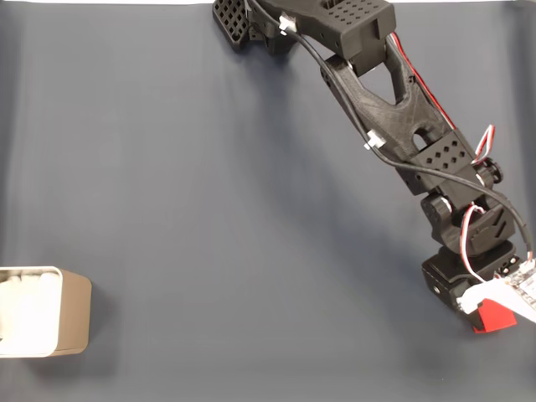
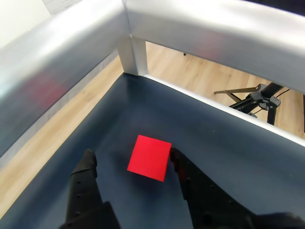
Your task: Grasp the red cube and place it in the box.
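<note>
1. Straddling the red cube [image 2: 149, 158] with the claw [image 2: 131, 160] in the wrist view: jaws standing wide apart, one black finger [image 2: 85, 168] well clear to the left of the cube, the other finger [image 2: 177, 162] just beside or perhaps touching its right edge; contact too close to call.
2. Resting on the dark mat [image 2: 200, 138], the cube, flat and not lifted, between the two fingers rather than in front of or behind them.
3. Reaching far across the mat in the fixed view, with the claw [image 1: 494, 311] low at the right edge and the red cube [image 1: 494, 318] peeking out beneath it, partly hidden by the wrist and white connector.
4. Sitting well apart from the claw, at the opposite, left edge of the fixed view, the box [image 1: 74, 314], white interior showing, nothing red inside.
5. Judging progress: approach and alignment looking done; closing on the cube, lifting, carrying across the whole mat to the box, and releasing all remaining.
6. Judging the next move: likely needing only a squeeze, with the left finger travelling farthest.
</note>
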Motion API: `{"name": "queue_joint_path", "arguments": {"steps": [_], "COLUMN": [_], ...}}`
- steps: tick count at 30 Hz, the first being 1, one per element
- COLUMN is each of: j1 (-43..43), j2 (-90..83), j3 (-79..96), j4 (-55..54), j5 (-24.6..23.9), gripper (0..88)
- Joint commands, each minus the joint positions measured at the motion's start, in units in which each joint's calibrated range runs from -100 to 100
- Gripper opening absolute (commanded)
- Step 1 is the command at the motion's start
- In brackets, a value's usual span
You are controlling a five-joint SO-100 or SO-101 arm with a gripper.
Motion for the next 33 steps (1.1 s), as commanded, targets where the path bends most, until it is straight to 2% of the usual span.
{"name": "queue_joint_path", "arguments": {"steps": [1, 19, 33], "j1": [-1.0, -2.1, -1.7], "j2": [-0.6, 0.5, -0.6], "j3": [-2.8, -2.8, -1.9], "j4": [-1.8, -2.6, -2.1], "j5": [-0.4, 0.4, 1.0], "gripper": [36.2, 34.5, 14.2]}}
